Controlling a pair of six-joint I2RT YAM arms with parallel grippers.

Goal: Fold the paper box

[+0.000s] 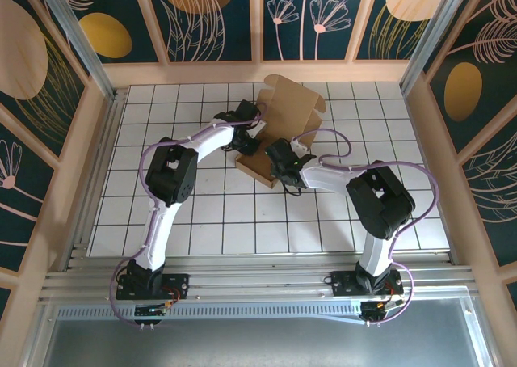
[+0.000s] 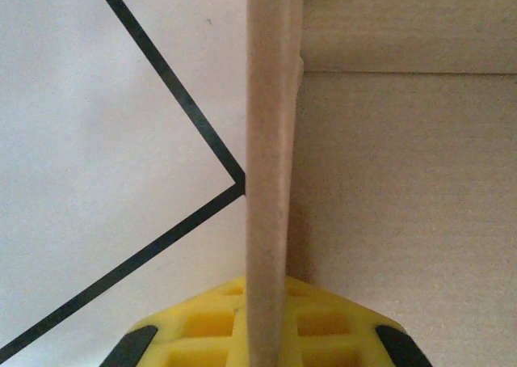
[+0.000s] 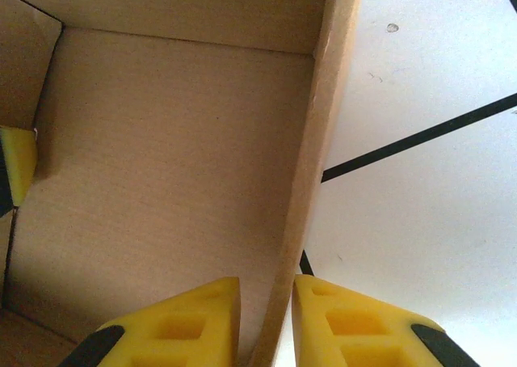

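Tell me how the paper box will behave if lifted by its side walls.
Probably light: the paper box is thin card. Its walls likely bend, as the left end effector pinches a single thin wall and the right end effector only straddles one. The open rear flap may flop.

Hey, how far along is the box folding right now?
Done: the paper box already stands as an open tray. In hand: the left gripper pinches its left wall, the right gripper only straddles its right wall. Left: the lid flap stands open at the far side, not yet folded down.
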